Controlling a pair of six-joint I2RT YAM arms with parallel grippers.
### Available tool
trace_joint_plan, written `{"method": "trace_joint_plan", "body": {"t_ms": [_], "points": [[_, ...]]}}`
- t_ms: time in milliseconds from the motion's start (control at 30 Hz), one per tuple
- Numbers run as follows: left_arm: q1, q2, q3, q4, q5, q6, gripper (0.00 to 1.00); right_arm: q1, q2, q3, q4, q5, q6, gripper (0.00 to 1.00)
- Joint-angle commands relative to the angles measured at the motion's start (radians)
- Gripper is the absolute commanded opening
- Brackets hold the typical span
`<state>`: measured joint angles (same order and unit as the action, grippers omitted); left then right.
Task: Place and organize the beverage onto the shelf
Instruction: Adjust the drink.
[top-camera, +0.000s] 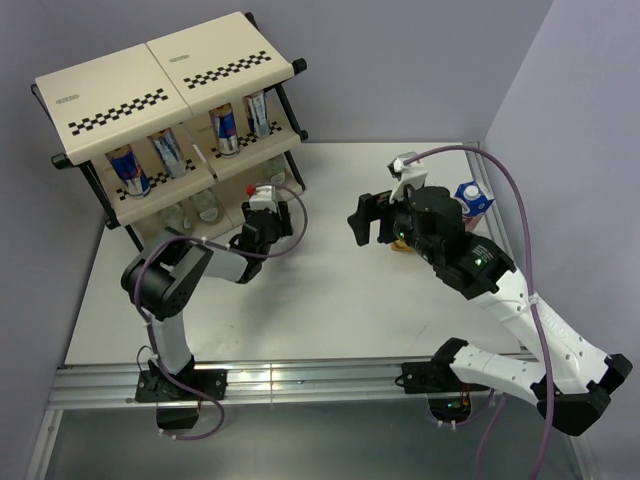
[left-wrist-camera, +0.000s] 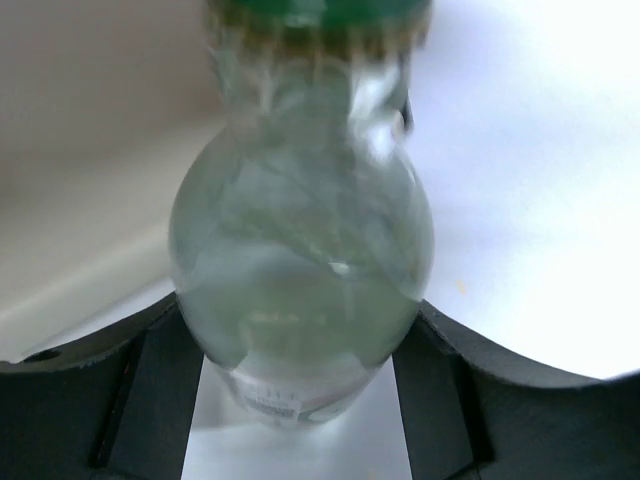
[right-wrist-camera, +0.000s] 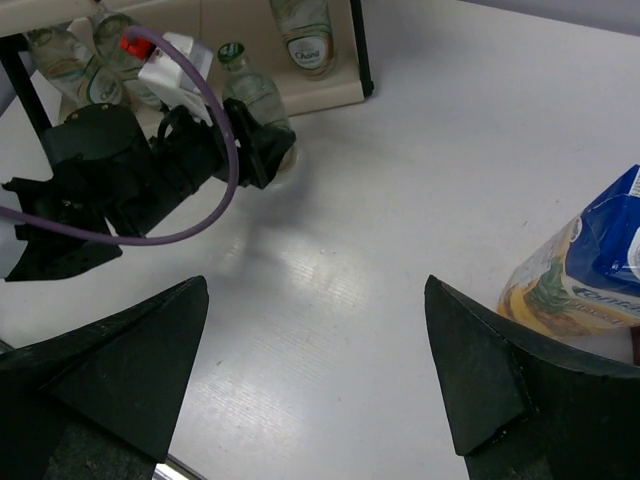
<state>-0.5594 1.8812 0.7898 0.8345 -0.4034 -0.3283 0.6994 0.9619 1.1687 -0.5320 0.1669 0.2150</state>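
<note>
Three hazards.
- Large three-tier cream-panel shelf, far-left corner of white bench: left arm works close to black frame. Knock could topple blue-silver cans on middle tier.
- Tall blue-yellow pineapple carton, near right edge: right gripper spread wide, empty. Skewed approach may tip it.
- Small clear glass bottle: clamped in left gripper before bottom tier's right end. May strike bottles already shelved, or slip.

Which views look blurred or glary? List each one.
Left wrist: the small clear green-capped bottle fills the frame, soft-focused, white table behind overexposed. Right wrist: sharp, a pale sheen streaks the table. Top external: evenly lit, crisp.
</note>
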Motion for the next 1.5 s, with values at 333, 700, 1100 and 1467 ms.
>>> {"method": "trace_joint_plan", "body": {"t_ms": [333, 700, 1100, 1467], "points": [[-0.189, -0.411, -0.244, 0.246, 0.475, 0.0, 0.0, -0.021, 0.141, 0.051, 0.043, -0.162, 0.024, 0.91], [-0.272, -0.596, -0.258, 0.132, 0.706, -0.032, 0.0, 0.003, 0.221, 0.043, 0.153, -0.368, 0.012, 0.83], [-0.312, -0.625, -0.218, 0.049, 0.726, 0.001, 0.0, 0.084, 0.287, 0.063, 0.165, -0.279, -0.032, 0.5], [-0.312, -0.665, -0.215, 0.02, 0.597, -0.043, 0.09, 0.123, 0.268, 0.045, 0.181, -0.305, -0.022, 0.0]]}}
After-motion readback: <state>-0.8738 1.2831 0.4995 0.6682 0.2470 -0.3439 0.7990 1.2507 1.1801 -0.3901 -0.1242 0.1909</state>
